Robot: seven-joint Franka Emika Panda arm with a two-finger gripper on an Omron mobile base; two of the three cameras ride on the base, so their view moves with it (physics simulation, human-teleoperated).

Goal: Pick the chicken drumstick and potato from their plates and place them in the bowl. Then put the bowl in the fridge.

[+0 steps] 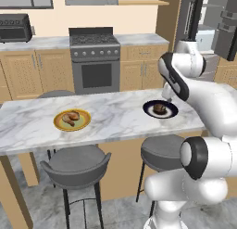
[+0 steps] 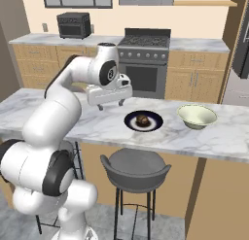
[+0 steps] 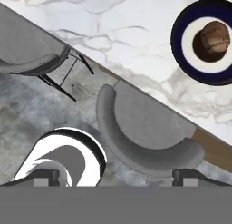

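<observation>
Our pincer (image 2: 109, 107) hangs released and empty above the counter's near edge. The potato (image 2: 142, 120) sits on its dark plate (image 2: 153, 124) beyond and aside; descending here, we risk closing on bare marble.

- Counter top (image 1: 115, 114), across the middle of the left base view: white marble-look stone with grey veins, smooth, with a soft sheen.
- Stools (image 1: 76, 163), lower middle: matt grey seats like moulded plastic, on thin dark legs that look like metal.
- Cabinets (image 1: 32, 70), upper left: light wood with visible grain.
- Stove (image 1: 95, 61), upper middle: brushed grey metal with a dark glass door.
- Yellow plate (image 1: 60, 125), left: glossy glaze.
- Dark plate (image 3: 179, 53), upper right of the hand view: glossy navy rim, pale ring.
- Potato (image 3: 213, 39): rough, dull brown skin.
- Chicken drumstick (image 1: 71, 117): lumpy, roasted golden-brown surface.
- Bowl (image 2: 197, 116), right of the right base view: smooth cream ceramic look.
- Floor (image 3: 27, 114): mottled grey stone.
</observation>
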